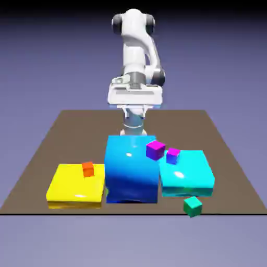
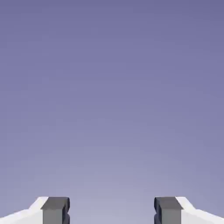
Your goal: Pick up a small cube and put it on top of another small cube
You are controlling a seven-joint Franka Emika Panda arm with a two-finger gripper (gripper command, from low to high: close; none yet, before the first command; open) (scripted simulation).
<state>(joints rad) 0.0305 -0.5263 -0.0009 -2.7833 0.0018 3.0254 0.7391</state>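
Blue-violet backdrop [image 1: 41, 62], plain, surrounds the station on my exterior view and fills most of my hand view. Below it I record a dark brown table [image 1: 57, 146], broader toward the camera.

White arm [image 1: 134, 41] stands at the table's far side, its hand raised above the surface. I find the pincer [image 1: 135, 113] open, its two fingertips apart; the hand view confirms the gap, with only backdrop between them. Nothing is gripped.

Among the blocks, I note the blue block [image 1: 131, 174] as the tallest, in the middle of the row. To the exterior view's left lies the low yellow block [image 1: 75, 187]; to the right, the low cyan block [image 1: 190, 177]. Both have glossy tops.

I log four small cubes. The magenta cube [image 1: 155, 150] shows at the blue block's upper right edge; I cannot determine what supports it. Just beside it, the purple cube [image 1: 173, 156] appears against the cyan block's upper left part. The orange cube [image 1: 87, 169] appears against the yellow block's upper right part. The task's teal-green cube [image 1: 192, 206] is on the camera side of the cyan block, at the table's near edge, well apart from the pincer.
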